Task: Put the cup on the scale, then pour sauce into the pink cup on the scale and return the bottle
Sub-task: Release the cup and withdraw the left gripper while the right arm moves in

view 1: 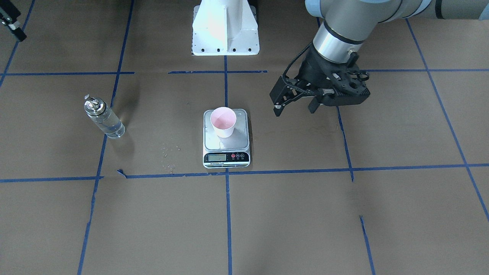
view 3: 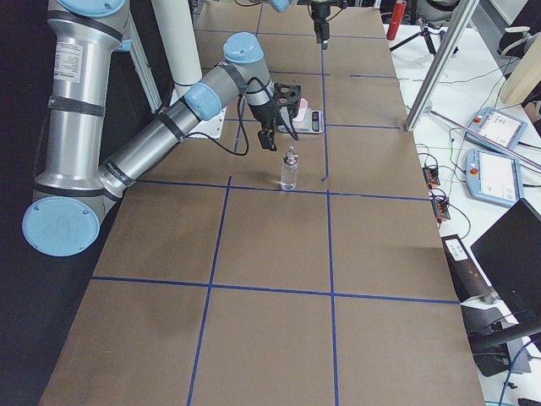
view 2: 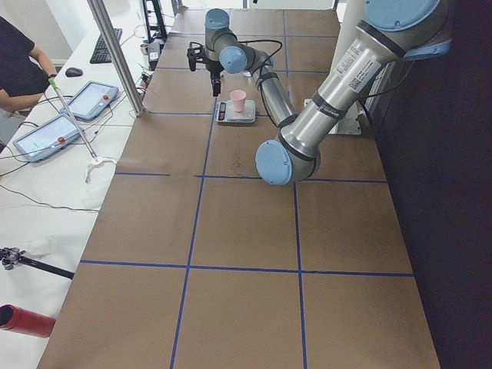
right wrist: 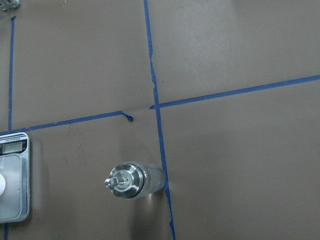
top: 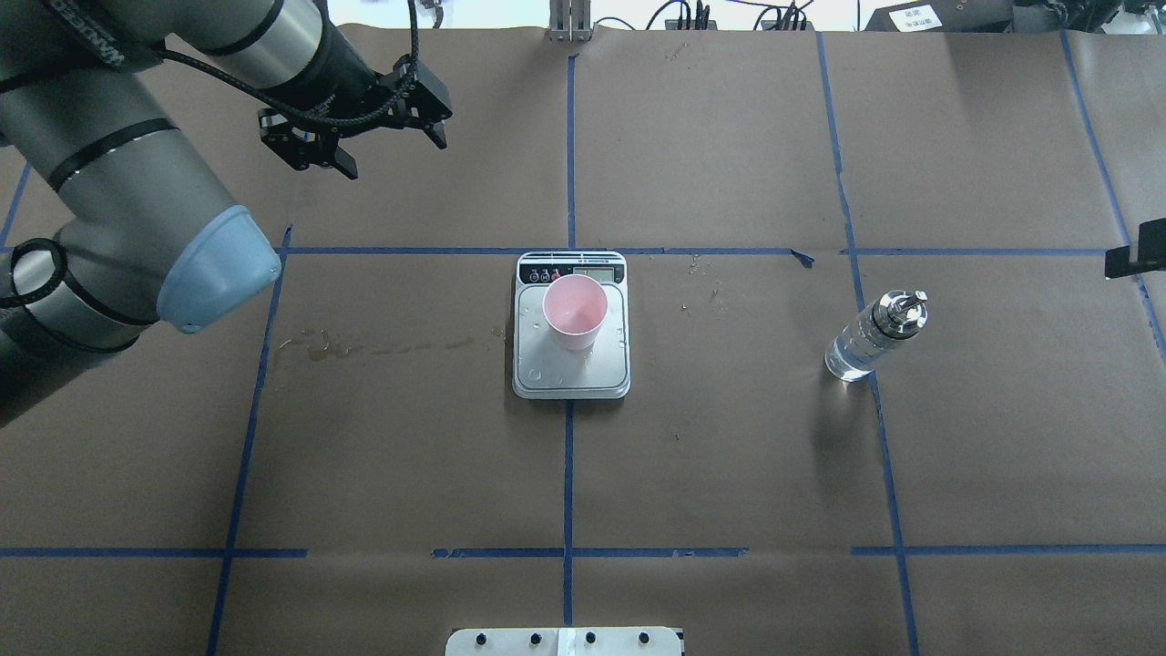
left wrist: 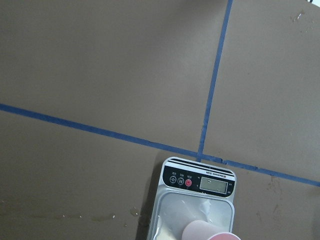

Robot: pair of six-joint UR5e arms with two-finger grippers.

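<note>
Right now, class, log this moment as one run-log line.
cup: upright on scale | bottle: upright on table, unheld | left gripper: open, empty | right gripper: open, empty

Overhead: up behind the robot base (top: pixel 565 642), looking forward and down. Front: across the table (view 1: pixel 344 229), facing back, pretty steep. Sides: way off at each end, looking along it. Wrists: close in, pointing down, sharing the scale (left wrist: pixel 200 181); bottle (right wrist: pixel 137 180) only in the right one.
</note>
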